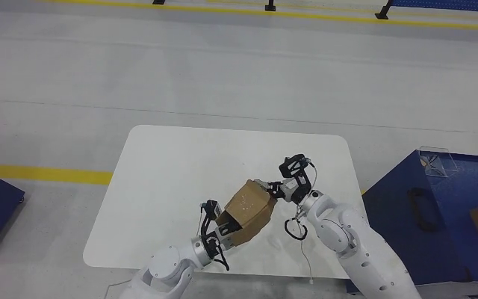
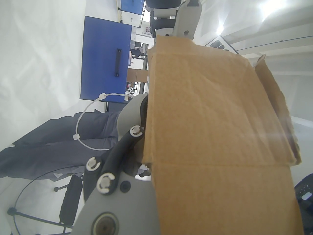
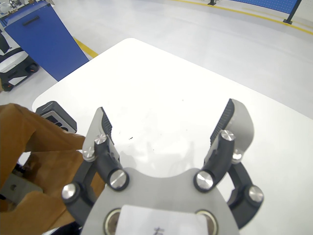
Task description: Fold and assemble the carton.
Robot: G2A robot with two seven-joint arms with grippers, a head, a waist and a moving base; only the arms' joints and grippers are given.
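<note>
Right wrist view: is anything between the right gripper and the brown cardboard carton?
Nothing visible. The brown cardboard carton sits close beside one finger of the open right gripper. Between the fingers there is just bare white table.

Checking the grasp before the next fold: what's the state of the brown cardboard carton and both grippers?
brown cardboard carton: partly formed, one end open with flaps not folded in, held by one wall.
left gripper: shut on the carton wall.
right gripper: open, empty, beside the carton above the white table.
</note>
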